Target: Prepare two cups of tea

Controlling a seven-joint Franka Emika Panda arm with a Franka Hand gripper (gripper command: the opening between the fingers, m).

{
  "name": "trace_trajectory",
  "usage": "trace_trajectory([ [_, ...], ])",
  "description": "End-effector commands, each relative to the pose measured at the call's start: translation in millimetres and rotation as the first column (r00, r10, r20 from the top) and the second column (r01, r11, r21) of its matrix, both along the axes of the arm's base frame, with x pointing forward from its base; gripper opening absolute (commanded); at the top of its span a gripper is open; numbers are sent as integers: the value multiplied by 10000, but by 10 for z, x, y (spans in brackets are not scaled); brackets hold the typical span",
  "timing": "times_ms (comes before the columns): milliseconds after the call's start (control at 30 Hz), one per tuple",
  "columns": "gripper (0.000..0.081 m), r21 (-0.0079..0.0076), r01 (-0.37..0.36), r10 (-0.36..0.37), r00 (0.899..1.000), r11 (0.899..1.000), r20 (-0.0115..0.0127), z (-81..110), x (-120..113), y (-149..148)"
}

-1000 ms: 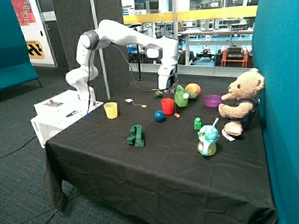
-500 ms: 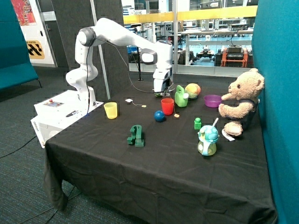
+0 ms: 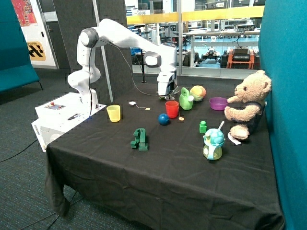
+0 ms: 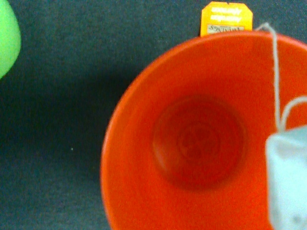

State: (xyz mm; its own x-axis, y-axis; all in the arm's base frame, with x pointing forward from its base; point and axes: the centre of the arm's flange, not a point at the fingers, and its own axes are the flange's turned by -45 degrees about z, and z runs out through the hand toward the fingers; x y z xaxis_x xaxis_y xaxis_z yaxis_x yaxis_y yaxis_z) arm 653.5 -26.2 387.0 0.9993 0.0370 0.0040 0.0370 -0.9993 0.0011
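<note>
The red cup (image 3: 171,109) stands mid-table; the wrist view looks straight down into it (image 4: 192,143). A white tea bag (image 4: 288,187) shows at the cup's inner edge. Its string runs over the rim to an orange tag (image 4: 226,18) (image 3: 181,118) lying on the cloth beside the cup. My gripper (image 3: 164,97) hangs just above and behind the red cup. The yellow cup (image 3: 113,113) stands apart, toward the robot base. A second tea bag (image 3: 132,103) with its tag (image 3: 147,109) lies on the cloth between the two cups.
A light-green watering can (image 3: 185,99) stands right beside the red cup and shows in the wrist view (image 4: 5,38). A blue ball (image 3: 164,119), a purple bowl (image 3: 218,103), a teddy bear (image 3: 247,103), a green block (image 3: 139,139) and a teal toy (image 3: 213,143) are around.
My gripper has shifted a little away from the watering can toward the robot base and now hangs behind the red cup. The orange tag lies on the cloth beside the cup.
</note>
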Motion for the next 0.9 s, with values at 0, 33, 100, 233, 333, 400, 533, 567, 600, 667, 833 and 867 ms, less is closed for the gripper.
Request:
trace_trajectory([
  [0,0,9,59,-59,10000,10000,-40,-64,66,-9],
  [33,0,9,50,-50,10000,10000,-40,-74,64,-8],
  [100,0,9,32,-32,10000,10000,-40,-89,51,-6],
  [233,180,9,66,-66,10000,10000,-40,-89,41,-4],
  [333,362,9,-65,65,10000,10000,-40,-77,41,10],
  [400,428,9,-74,74,10000,10000,-40,-72,44,19],
  [533,499,9,-90,90,10000,10000,-40,-64,55,43],
  [567,511,9,-89,89,10000,10000,-40,-62,57,46],
  [600,524,9,-93,93,9999,10000,-40,-60,60,49],
  [667,542,9,-100,100,9999,9999,-40,-60,64,54],
  [833,548,9,-96,96,9999,10000,-40,-60,66,51],
  [867,551,9,-86,86,10000,10000,-40,-59,67,47],
])
